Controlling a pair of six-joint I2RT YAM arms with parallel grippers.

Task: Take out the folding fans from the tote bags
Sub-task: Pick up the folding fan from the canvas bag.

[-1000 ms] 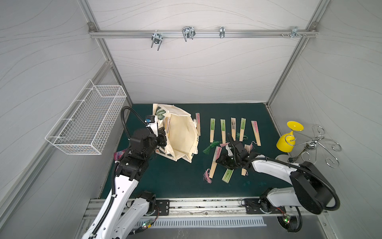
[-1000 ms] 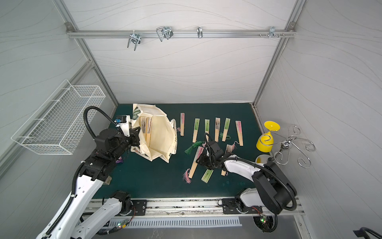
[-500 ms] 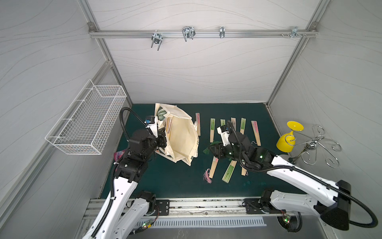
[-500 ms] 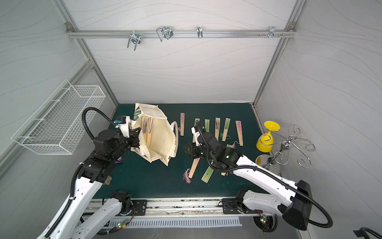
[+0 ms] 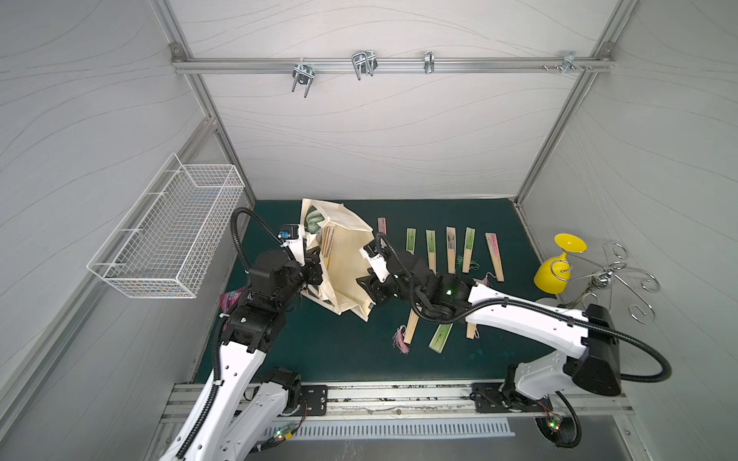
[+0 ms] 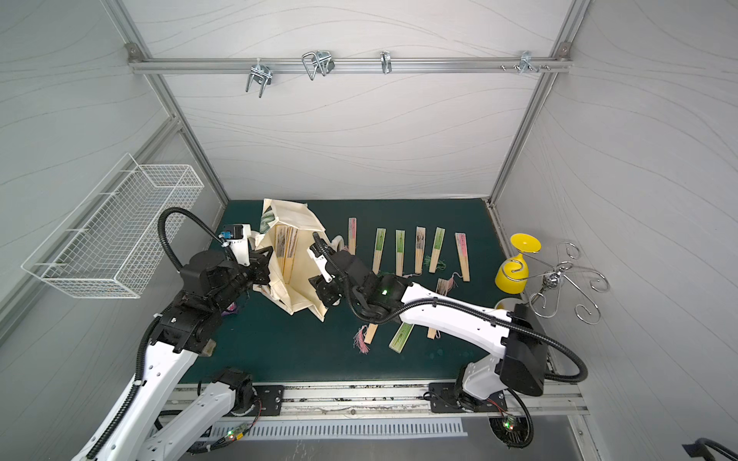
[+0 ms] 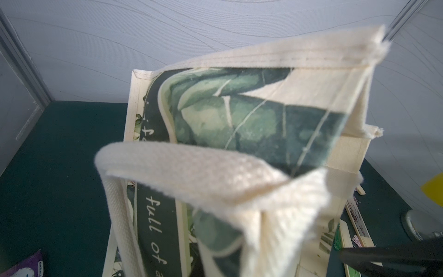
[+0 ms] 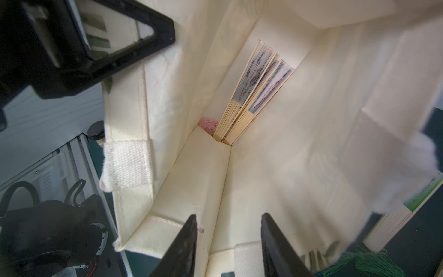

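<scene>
The cream tote bag (image 5: 347, 259) stands tilted on the green mat, mouth toward my right arm. My left gripper (image 5: 313, 271) is shut on its left rim by a handle (image 7: 191, 172); cloth hides the jaws in the left wrist view. My right gripper (image 8: 229, 230) is open at the bag's mouth (image 5: 369, 285), nothing between its fingers. Deep inside lie two folding fans (image 8: 251, 96) with a pink tassel (image 8: 208, 123); they also show in a top view (image 6: 287, 243). Several fans lie in a row on the mat (image 5: 450, 249), and three more lie nearer the front (image 5: 441, 337).
A white wire basket (image 5: 175, 235) hangs on the left wall. A yellow goblet (image 5: 559, 263) and a curly wire stand (image 5: 611, 275) sit at the right edge. A pink-purple snack packet (image 5: 231, 299) lies under my left arm. Metal hooks hang from the top rail (image 5: 363, 66).
My right arm has swung left from the fans on the mat to the bag's mouth, its jaws staying open. The left arm and the bag have barely moved.
</scene>
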